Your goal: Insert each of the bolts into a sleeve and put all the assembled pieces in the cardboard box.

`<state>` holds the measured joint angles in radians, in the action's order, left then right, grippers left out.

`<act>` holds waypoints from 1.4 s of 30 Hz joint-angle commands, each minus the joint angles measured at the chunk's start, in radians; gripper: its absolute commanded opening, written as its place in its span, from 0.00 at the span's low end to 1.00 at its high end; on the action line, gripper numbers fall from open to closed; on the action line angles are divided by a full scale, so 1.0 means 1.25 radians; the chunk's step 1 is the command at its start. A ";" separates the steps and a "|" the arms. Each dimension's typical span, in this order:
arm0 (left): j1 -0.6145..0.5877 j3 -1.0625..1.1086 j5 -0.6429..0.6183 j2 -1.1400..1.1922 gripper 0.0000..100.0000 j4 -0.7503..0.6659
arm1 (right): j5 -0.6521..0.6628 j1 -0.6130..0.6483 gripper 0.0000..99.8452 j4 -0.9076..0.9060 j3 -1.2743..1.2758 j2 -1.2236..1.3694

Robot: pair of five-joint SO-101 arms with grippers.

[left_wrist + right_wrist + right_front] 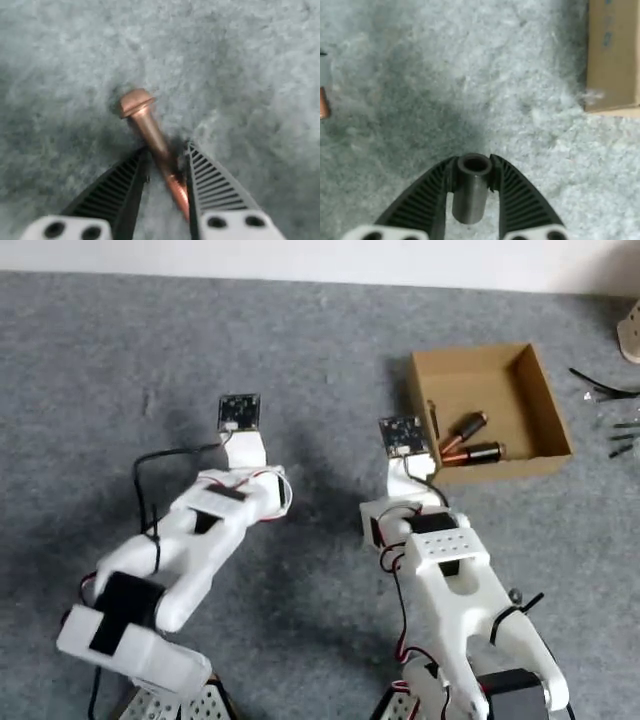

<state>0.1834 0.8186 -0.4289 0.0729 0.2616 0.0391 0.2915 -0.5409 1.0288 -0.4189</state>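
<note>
Right pincer (472, 160) around dark hollow sleeve (470, 200)

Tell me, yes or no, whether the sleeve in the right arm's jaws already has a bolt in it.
No: the sleeve held between the right jaws shows an open, empty bore.

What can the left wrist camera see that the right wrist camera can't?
Left wrist camera: a copper bolt lying between the jaws of the left claw, its hex head pointing away from the claw.
Right wrist camera: a dark sleeve gripped in the right claw with its open end facing out, a corner of the cardboard box, and a copper sliver at one edge, too little to name.
Both: grey carpet underneath, and a black ribbed claw with one part between its jaws.
</note>
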 commanded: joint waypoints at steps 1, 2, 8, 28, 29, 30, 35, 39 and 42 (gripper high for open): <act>-0.020 -0.064 -0.004 0.017 0.12 0.054 | 0.010 -0.004 0.00 0.023 -0.003 -0.033; -0.020 -0.075 -0.004 0.019 0.12 0.083 | 0.010 -0.004 0.00 0.023 -0.003 -0.033; -0.020 -0.187 -0.034 0.033 0.12 0.275 | 0.010 -0.004 0.00 0.023 -0.003 -0.033; -0.052 -0.555 -0.092 0.305 0.12 0.647 | 0.043 -0.007 0.00 0.055 0.003 -0.031; -0.052 -0.555 -0.093 0.306 0.12 0.647 | 0.043 -0.007 0.00 0.055 0.003 -0.031; -0.052 -0.555 -0.093 0.306 0.12 0.647 | 0.043 -0.007 0.00 0.055 0.003 -0.031; -0.052 -0.555 -0.091 0.306 0.11 0.647 | 0.045 -0.007 0.00 0.055 0.003 -0.031; -0.047 -0.557 -0.026 0.304 0.00 0.642 | 0.045 -0.007 0.00 0.055 0.003 -0.031; -0.042 -0.552 -0.001 0.303 0.00 0.642 | 0.045 -0.007 0.00 0.055 0.003 -0.031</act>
<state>0.1465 0.1266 -0.4580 0.4335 1.0487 0.0821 0.2915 -0.4933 1.0380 -0.4189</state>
